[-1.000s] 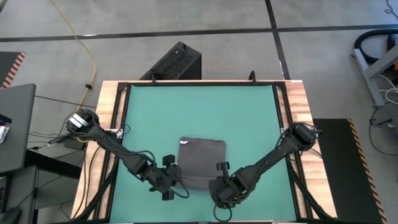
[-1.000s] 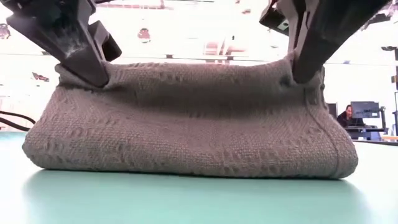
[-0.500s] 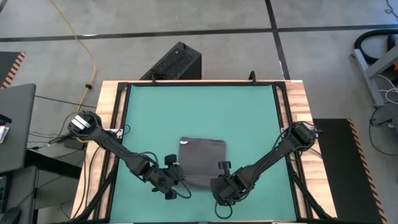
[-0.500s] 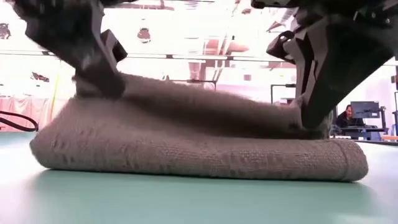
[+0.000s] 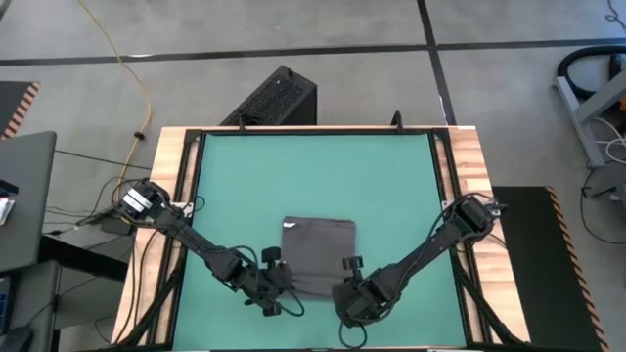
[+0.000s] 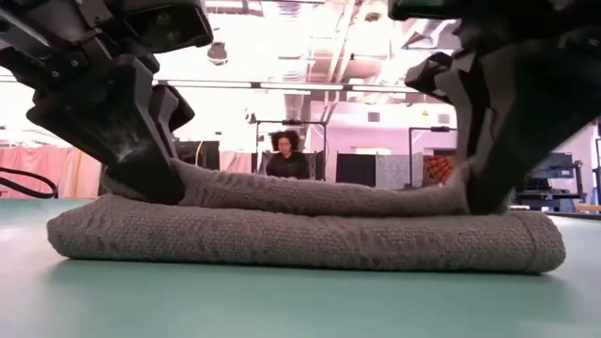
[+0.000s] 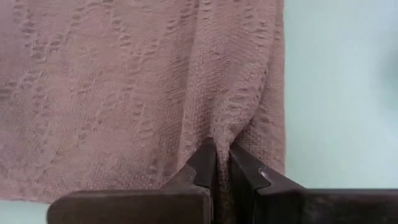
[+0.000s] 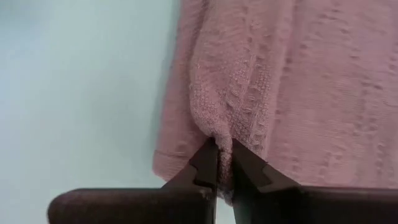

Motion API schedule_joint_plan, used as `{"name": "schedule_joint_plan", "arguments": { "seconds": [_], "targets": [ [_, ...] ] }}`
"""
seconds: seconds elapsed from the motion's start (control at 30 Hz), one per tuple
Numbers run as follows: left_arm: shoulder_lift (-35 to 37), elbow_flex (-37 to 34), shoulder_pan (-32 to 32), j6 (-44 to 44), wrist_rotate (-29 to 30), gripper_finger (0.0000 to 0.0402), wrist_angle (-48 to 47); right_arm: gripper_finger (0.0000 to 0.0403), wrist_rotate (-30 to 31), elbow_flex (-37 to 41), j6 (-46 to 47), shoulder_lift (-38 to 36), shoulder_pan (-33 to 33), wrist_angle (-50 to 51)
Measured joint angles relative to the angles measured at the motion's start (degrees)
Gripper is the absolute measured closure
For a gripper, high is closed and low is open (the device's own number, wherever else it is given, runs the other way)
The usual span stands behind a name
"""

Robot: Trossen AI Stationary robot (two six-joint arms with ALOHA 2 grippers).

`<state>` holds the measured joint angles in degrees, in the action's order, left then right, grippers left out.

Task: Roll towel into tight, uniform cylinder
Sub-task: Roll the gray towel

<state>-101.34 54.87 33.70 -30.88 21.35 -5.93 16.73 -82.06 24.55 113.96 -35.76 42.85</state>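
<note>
The towel [image 5: 317, 256] is lying folded low in the frame's centre on the mat [image 5: 313, 176]; left gripper [image 5: 277, 290] and right gripper [image 5: 344, 290] are each pinching its near edge; soft and limp, it's best gripped at the corners.

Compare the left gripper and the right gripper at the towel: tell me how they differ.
The left gripper pinches the towel at its near left corner; the right gripper pinches the near right corner. In the low view the left fingers slant, the right stand steeper. Both are shut on a pinch of cloth, low on the teal mat.
</note>
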Motion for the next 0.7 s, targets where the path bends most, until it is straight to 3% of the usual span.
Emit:
{"name": "schedule_joint_plan", "arguments": {
  "seconds": [0.33, 0.7],
  "targets": [
    [0.00, 1.38, 0.80, 7.16, -4.34, 0.0330, -1.14, 0.0302, 0.31, -0.20, -2.13, 1.45, -0.52, 0.19],
    [0.15, 6.24, 1.99, 13.89, -5.03, 0.0283, -11.61, 0.0299, -0.11, -0.17, -2.13, 1.45, -0.52, 0.19]
  ]
}}
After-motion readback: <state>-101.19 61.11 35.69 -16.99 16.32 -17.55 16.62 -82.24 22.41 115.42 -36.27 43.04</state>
